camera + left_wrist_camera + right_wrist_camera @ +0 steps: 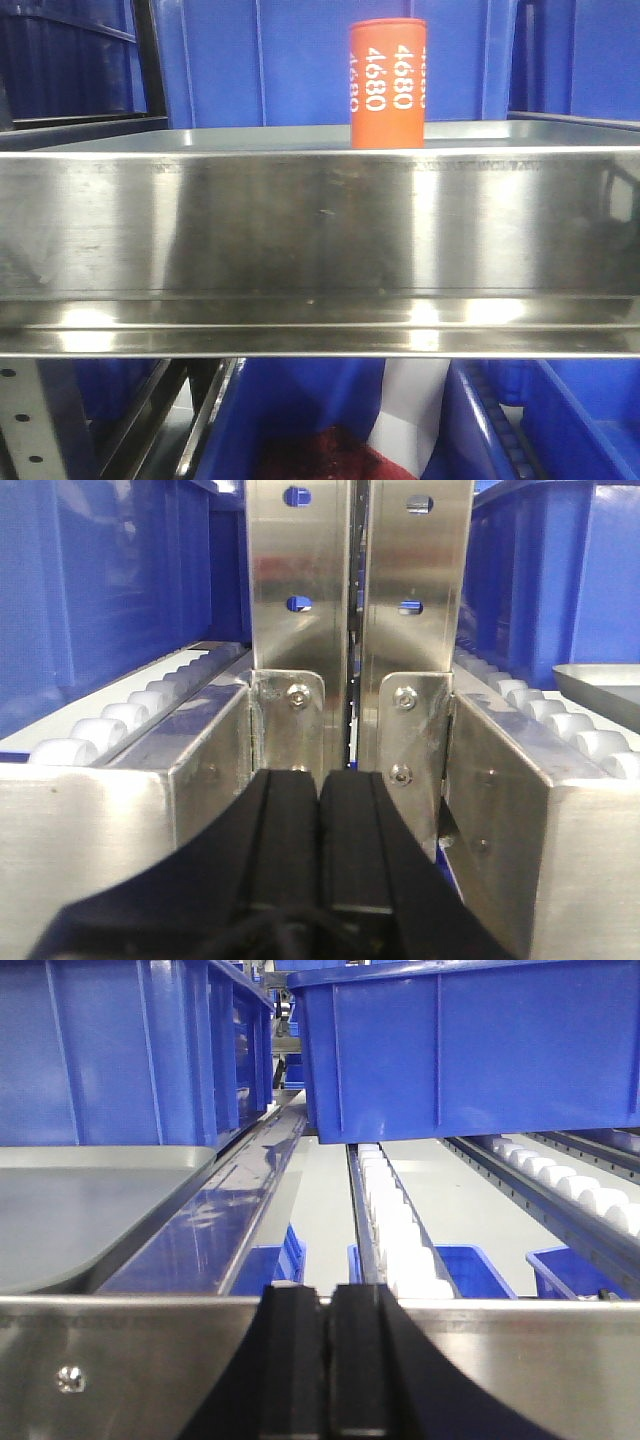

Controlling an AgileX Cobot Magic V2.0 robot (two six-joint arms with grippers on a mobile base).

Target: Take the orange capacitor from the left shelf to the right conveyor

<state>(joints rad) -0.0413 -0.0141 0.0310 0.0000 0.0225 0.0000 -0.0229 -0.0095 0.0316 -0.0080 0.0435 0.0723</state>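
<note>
The orange capacitor stands upright on the left shelf, behind its tall shiny front lip, right of centre in the front view; white "4680" runs down its side. No gripper shows in that view. My left gripper is shut and empty, its black fingers pressed together in front of two steel rack uprights. My right gripper is shut and empty, just below a steel front rail. The capacitor is in neither wrist view. The right conveyor shows in the right wrist view.
Blue plastic bins stand behind the shelf, and more sit below it. White roller tracks flank the left gripper. In the right wrist view, blue bins sit on roller tracks and a silver tray lies at the left.
</note>
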